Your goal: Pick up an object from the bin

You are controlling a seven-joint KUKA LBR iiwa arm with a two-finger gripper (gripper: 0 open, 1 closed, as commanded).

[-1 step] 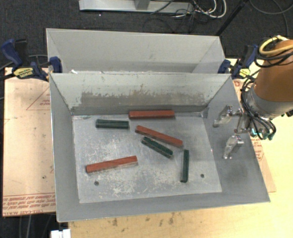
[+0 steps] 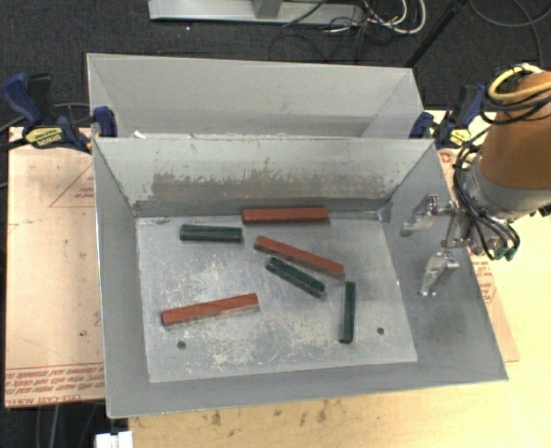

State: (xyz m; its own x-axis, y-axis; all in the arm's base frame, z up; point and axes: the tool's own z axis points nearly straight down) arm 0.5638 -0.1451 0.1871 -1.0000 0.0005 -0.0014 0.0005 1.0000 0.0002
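A: The gripper (image 2: 428,247) is seen spread wide, nothing held, seemingly readied for a grab, above the right slope of the bin (image 2: 448,343).
B: Left of it, a dark green stick (image 2: 347,311) is laid flat, red sticks (image 2: 299,257) beyond.

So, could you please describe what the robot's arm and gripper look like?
The arm's wrist wears a rounded orange cover, with a yellow-and-black cable loop on top and black cables bundled beneath it. The gripper is bare silvery metal, with two slim fingers.

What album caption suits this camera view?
Open tool hangs over the right wall of the grey bin, apart from three red bars and three green bars.
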